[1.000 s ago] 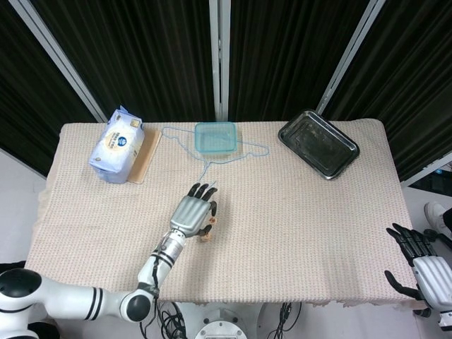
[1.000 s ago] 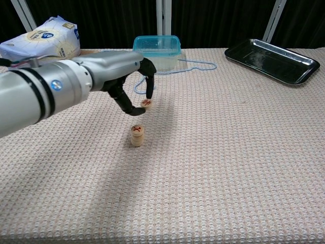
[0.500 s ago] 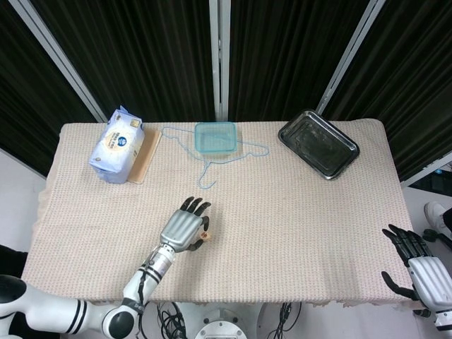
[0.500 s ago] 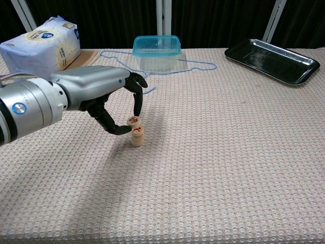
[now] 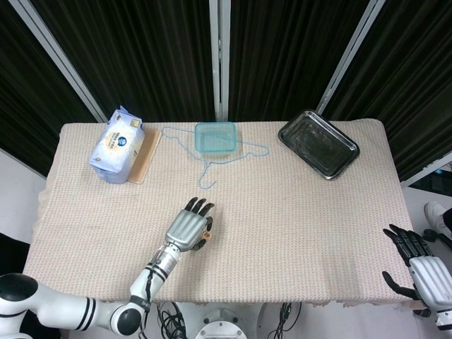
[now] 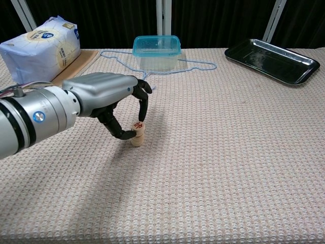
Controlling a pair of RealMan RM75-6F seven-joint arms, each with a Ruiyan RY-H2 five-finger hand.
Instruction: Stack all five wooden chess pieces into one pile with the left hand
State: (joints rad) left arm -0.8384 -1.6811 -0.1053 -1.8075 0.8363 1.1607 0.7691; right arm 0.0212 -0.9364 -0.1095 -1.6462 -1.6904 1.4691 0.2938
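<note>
Wooden chess pieces (image 6: 137, 134) standing as one short pile on the bench (image 6: 228, 152), well in front of the blue-lidded plastic box (image 6: 157, 50) and the hook tip of the blue clothes hanger. Pale round discs, red character on the top face; exact count in the pile too small to tell. Left hand (image 6: 110, 99) arched over that pile, fingers (image 6: 142, 110) and thumb pinching the topmost piece. No loose pieces visible elsewhere, so stacking apparently near its end: release and withdrawal left, without toppling. Right hand (image 5: 422, 268) far off from the pile at the bench's near right corner, fingers spread, holding nothing. Tissue pack (image 6: 39, 43) and metal tray (image 6: 274, 59) at the back.
</note>
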